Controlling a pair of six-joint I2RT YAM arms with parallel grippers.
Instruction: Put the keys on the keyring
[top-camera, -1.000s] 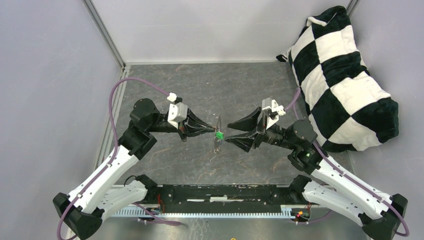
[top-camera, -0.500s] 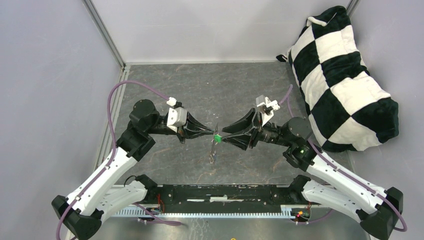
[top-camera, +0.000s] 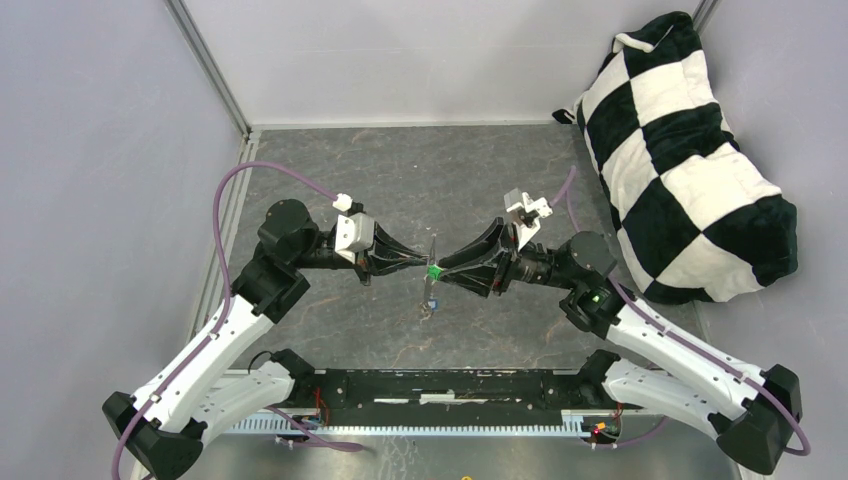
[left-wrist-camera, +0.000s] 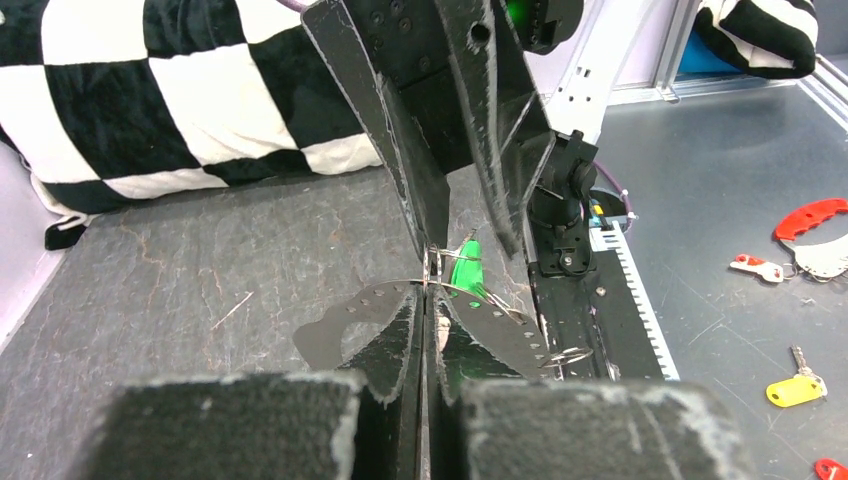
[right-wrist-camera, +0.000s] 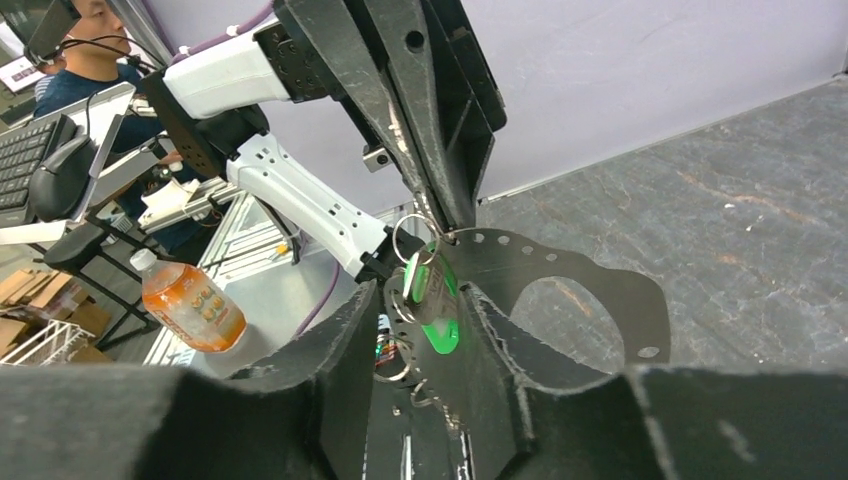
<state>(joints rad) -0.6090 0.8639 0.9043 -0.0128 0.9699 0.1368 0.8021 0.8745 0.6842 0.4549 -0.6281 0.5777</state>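
Note:
Both grippers meet above the middle of the dark mat. My left gripper (top-camera: 424, 264) is shut on the flat metal plate of the keyring (left-wrist-camera: 395, 285), which has small holes and a large cut-out. The green-headed key (top-camera: 436, 271) is at the plate just past the left tips (left-wrist-camera: 464, 270). My right gripper (top-camera: 441, 272) faces the left one. Its fingers stand on either side of the green key (right-wrist-camera: 438, 300), which lies against the right-hand finger (right-wrist-camera: 490, 350), with a small gap to the other. Small rings (right-wrist-camera: 410, 232) dangle beside it. I cannot make out the blue key clearly.
A black-and-white chequered pillow (top-camera: 690, 150) lies at the table's right rear. The arms' black base rail (top-camera: 440, 385) runs along the near edge. Off the table are a yellow-tagged key (left-wrist-camera: 795, 390), red tags (left-wrist-camera: 810, 215) and an orange bottle (right-wrist-camera: 188, 305).
My right gripper has moved left to the green key and narrowed from wide open to close around it. The left gripper has held the keyring almost still.

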